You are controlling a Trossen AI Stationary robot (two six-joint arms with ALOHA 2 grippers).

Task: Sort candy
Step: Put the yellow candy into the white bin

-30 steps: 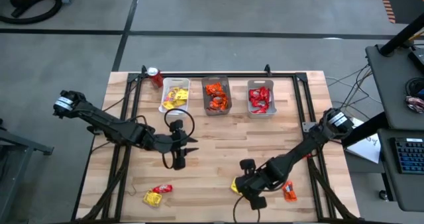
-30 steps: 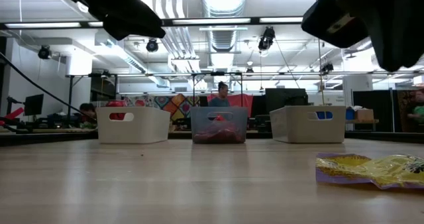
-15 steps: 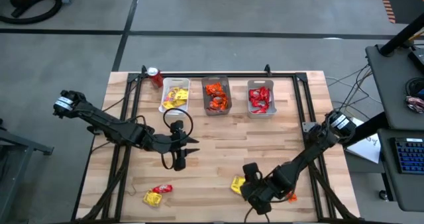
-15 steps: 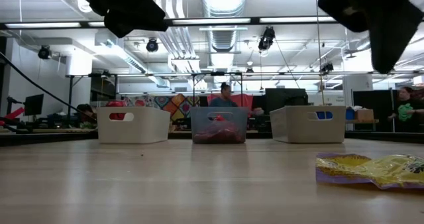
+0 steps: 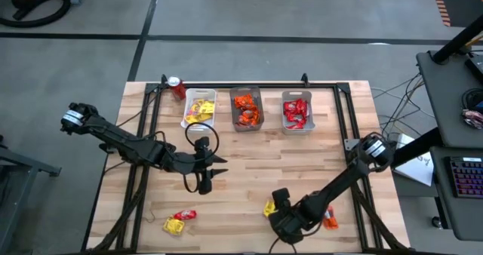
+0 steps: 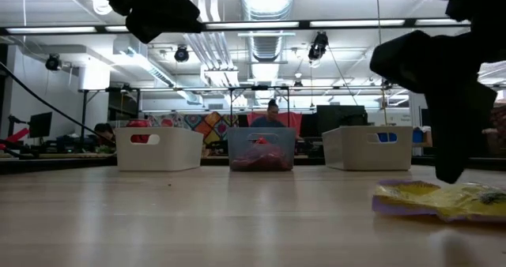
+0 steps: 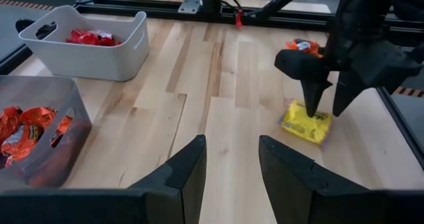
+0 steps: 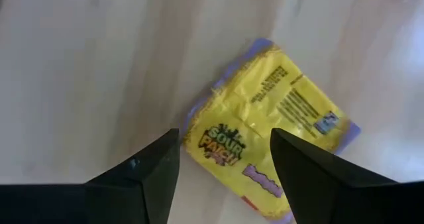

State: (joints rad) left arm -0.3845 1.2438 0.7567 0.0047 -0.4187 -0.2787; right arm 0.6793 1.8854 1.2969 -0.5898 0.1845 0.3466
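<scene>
Lower centre of the high view: right gripper point(image 5: 281, 219) has dropped, fingers spread, straddling yellow candy packet point(image 5: 269, 209); grab next.

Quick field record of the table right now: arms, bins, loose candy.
right gripper: open, fingers straddling the yellow packet at the table's near edge, not closed on it
left gripper: mid-table, fingers apart, holding nothing
left bin: yellow candy
middle bin: orange candy
right bin: red candy
loose candy: orange packet beside the right arm; red packet and second yellow packet at near left
soda can: upright, far left corner
</scene>
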